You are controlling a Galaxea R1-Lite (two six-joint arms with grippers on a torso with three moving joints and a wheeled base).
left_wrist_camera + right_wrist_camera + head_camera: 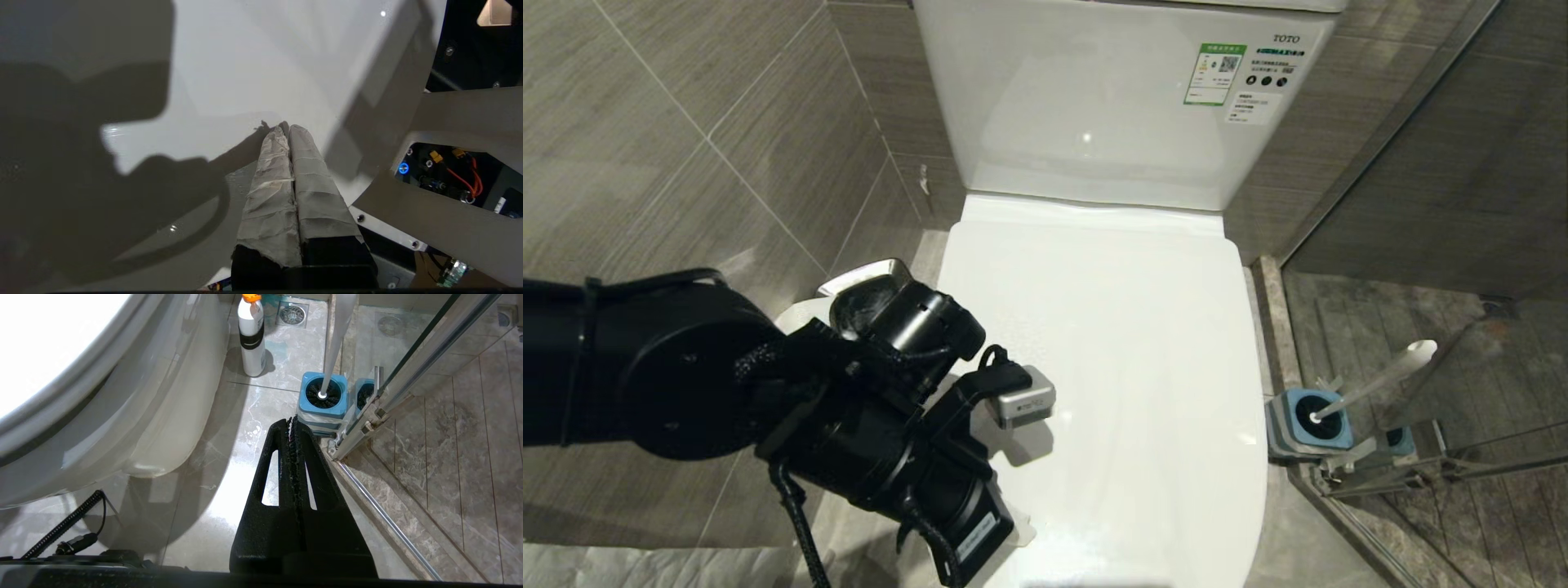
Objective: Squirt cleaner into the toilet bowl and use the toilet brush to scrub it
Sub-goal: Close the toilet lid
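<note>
- The toilet lid (1111, 343) is seen closed, so the toilet bowl is hidden beneath it and no cleaner can be made out on any porcelain.
- The left gripper (286, 130) is clenched with nothing between its tape-wrapped fingers (314, 179); its tips are placed at the near left edge of the lid, though contact cannot be confirmed.
- In the head view the left arm (686, 367) is stretched in from the left over the lid's near left corner, and the fingertips show just past the wrist, below its small grey camera (1025, 398).
- The toilet brush (1380, 380) is stood in its square blue-and-grey holder (1307, 420) on the floor to the right of the toilet, well apart from the left gripper, its white handle leaned to the right.
- The brush's black bristle head (322, 395) is sunk into the holder, and its handle is cut off by the top edge of the right wrist view.
- The right gripper (292, 421) is clenched and empty, hung above the floor tiles (229, 465) near the holder.
- A white bottle with an orange cap (251, 335) is stood on the floor beyond the holder, beside the toilet base (163, 416); its label cannot be read.
- A glass shower screen (1462, 392) is set just beside the holder, which is mirrored in it.
- The white cistern (1111, 98) is cut off by the top edge of the head view.
</note>
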